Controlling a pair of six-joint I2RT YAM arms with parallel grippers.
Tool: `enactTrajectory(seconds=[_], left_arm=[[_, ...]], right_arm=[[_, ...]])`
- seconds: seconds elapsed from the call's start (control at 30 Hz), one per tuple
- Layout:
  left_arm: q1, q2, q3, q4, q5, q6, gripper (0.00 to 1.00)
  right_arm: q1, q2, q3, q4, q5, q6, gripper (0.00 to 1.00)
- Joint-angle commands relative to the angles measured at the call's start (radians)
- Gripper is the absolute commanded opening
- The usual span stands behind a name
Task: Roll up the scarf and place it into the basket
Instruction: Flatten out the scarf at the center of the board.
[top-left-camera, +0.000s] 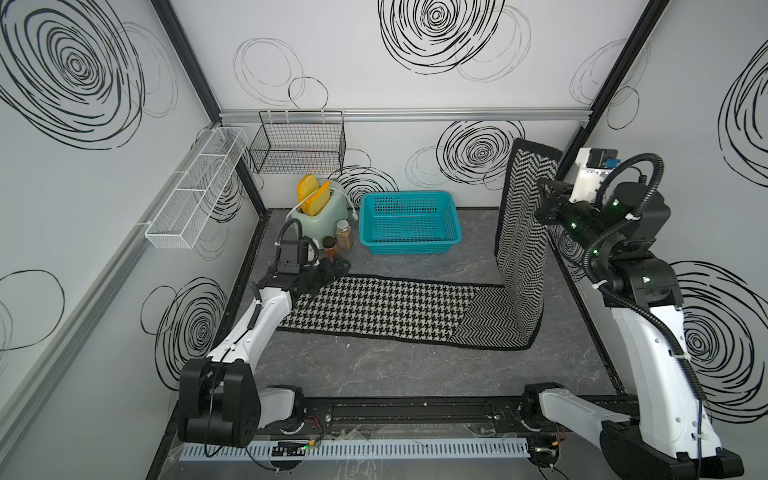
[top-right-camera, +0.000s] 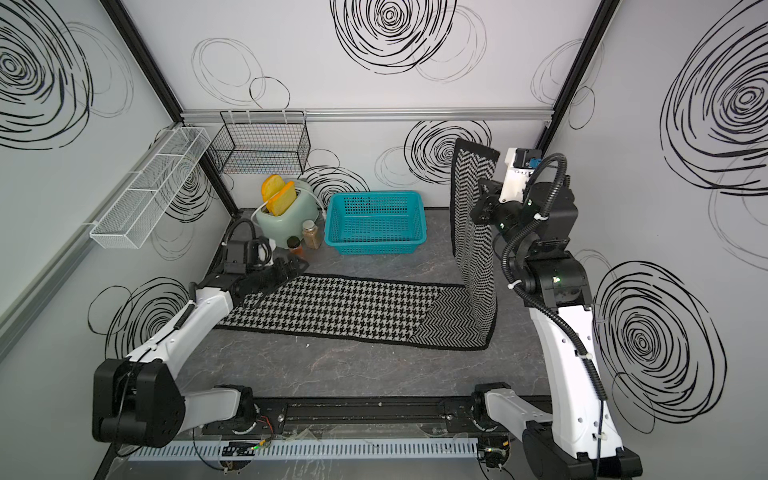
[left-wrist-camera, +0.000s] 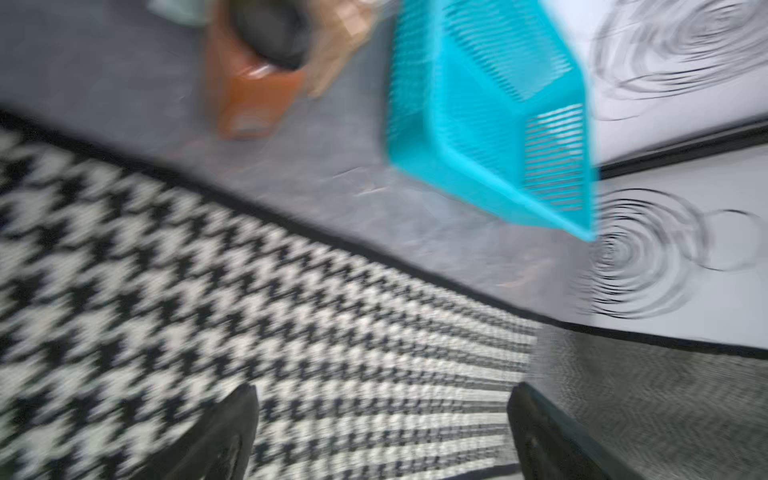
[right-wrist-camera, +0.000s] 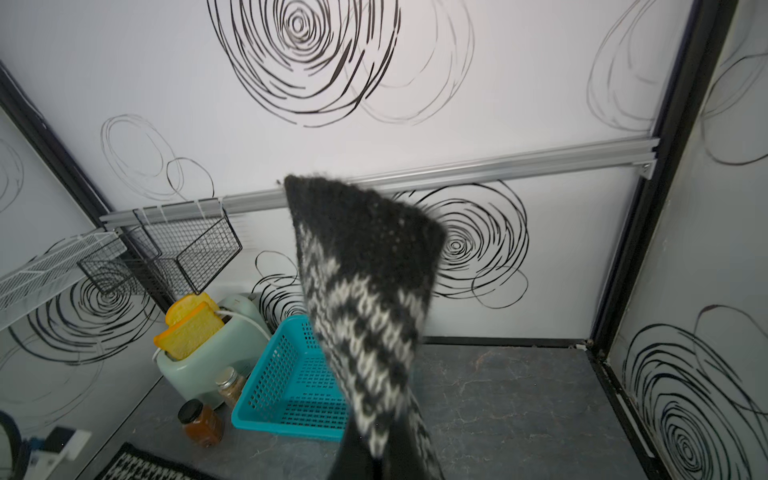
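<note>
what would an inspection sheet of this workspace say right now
surface: grey marbled tabletop
job's things: scarf unrolled, houndstooth part flat, chevron end lifted upright; turquoise basket empty
clutter: toaster with toast, amber jar, tan jar
grippers: left gripper open over scarf's flat end; right gripper shut on scarf's raised end
cables: black hose on right arm, white toaster cord
surroundings: black wire basket, white mesh rack on walls

We look steeply down in both top views, from over the table's (top-left-camera: 395, 365) near edge (lower frame edge) toward the back wall (top-left-camera: 374, 62). The left wrist view hugs the scarf (left-wrist-camera: 208, 291); the right wrist view faces that wall; all share the basket (top-left-camera: 405, 246).
</note>
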Motion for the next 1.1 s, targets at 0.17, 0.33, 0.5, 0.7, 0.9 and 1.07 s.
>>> enactTrajectory(seconds=[0.17, 0.33, 0.5, 0.7, 0.9, 1.07], left_arm=[[-0.282, 0.019, 0.42, 0.156, 0.162, -0.365, 0.98], [-0.422, 0.063, 0.504, 0.293, 0.195, -0.572, 0.98], [-0.528, 0.155, 0.582, 0.464, 0.213, -0.769, 0.98], [-0.552, 0.226, 0.65, 0.402, 0.216, -0.797, 0.98], [-0.596, 0.24, 0.644, 0.362, 0.184, -0.812, 0.99], [-0.597, 0.237, 0.616, 0.33, 0.179, -0.796, 0.96]], right_arm=[[0.085, -0.09, -0.246, 0.178, -0.031, 0.016, 0.0], [0.231, -0.139, -0.334, 0.239, 0.059, -0.032, 0.0], [0.398, -0.173, -0.379, 0.25, 0.242, -0.14, 0.0], [0.678, -0.163, -0.434, 0.335, 0.594, -0.357, 0.0], [0.766, -0.132, -0.462, 0.411, 0.664, -0.445, 0.0], [0.768, -0.138, -0.472, 0.408, 0.661, -0.444, 0.0]])
